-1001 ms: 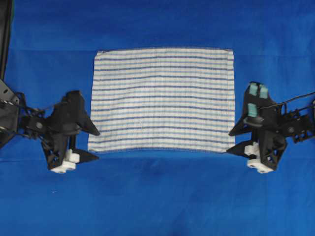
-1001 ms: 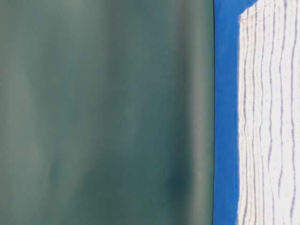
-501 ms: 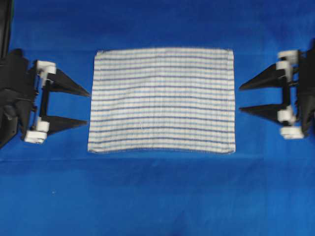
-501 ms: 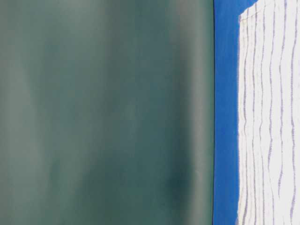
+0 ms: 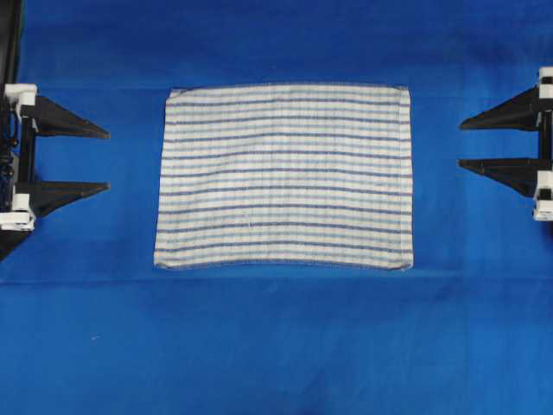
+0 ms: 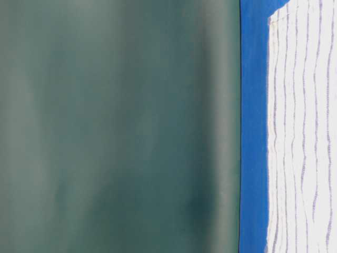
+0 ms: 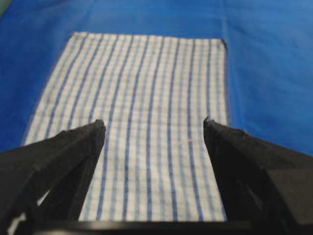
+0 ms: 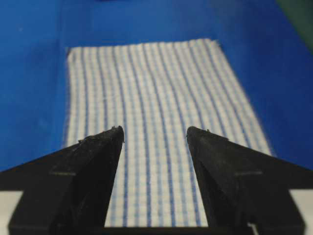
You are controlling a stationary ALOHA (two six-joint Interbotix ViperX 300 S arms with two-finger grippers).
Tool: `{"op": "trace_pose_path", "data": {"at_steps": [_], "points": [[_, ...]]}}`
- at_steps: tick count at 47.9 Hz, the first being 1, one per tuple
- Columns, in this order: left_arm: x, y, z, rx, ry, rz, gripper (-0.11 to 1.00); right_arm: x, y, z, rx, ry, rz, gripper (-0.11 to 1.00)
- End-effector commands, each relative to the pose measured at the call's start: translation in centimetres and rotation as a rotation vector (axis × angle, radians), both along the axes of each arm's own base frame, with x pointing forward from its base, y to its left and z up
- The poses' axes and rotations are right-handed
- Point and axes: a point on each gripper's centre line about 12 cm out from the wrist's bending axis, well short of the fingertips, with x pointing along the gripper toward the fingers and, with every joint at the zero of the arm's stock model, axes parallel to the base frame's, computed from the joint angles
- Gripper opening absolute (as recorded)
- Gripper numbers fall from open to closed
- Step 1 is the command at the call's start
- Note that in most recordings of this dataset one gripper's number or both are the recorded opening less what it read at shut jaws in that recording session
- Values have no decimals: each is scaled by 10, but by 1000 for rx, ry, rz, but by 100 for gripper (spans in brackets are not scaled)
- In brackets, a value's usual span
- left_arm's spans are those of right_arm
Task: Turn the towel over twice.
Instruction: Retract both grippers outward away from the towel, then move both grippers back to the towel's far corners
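Two turns are what the task asks for, and nothing in these views tells how many are behind it; my judgement is that the job is either finished or between turns, since no edge is lifted. The blue table cover (image 5: 276,346) spreads under everything. On it the towel (image 5: 285,175) lies flat and square in the middle, striped side up, hems straight, with only a slight bow along its near edge. In the table-level view its weave lies flush against the cover. The left gripper (image 5: 104,159) sits at the left border of the overhead view, jaws spread wide and empty, well apart from the cloth and pointing at it. The right gripper (image 5: 463,143) mirrors it at the right border, likewise parted and holding nothing. Each wrist view looks between its own dark fingers (image 7: 73,147) down the length of the cloth.
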Motion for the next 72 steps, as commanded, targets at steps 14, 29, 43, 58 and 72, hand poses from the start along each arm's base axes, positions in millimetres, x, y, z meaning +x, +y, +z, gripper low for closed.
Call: {"op": "trace_pose_path", "data": {"at_steps": [14,29,43,58,72], "points": [[1,1,4,3,-15,5,77,4,-2,7,28,-30,-9,63],[10,23,4,-4,-4,127,77,18,-27,7,57,43,-139,63],[33,53,-14,-15,102,243,77,39,-67,-14,90,171,-279,63],[60,93,-52,-52,243,363,77,55,-114,-56,146,346,-416,63],[77,122,-97,-92,358,430,77,66,-142,-105,203,498,-465,63]]}}
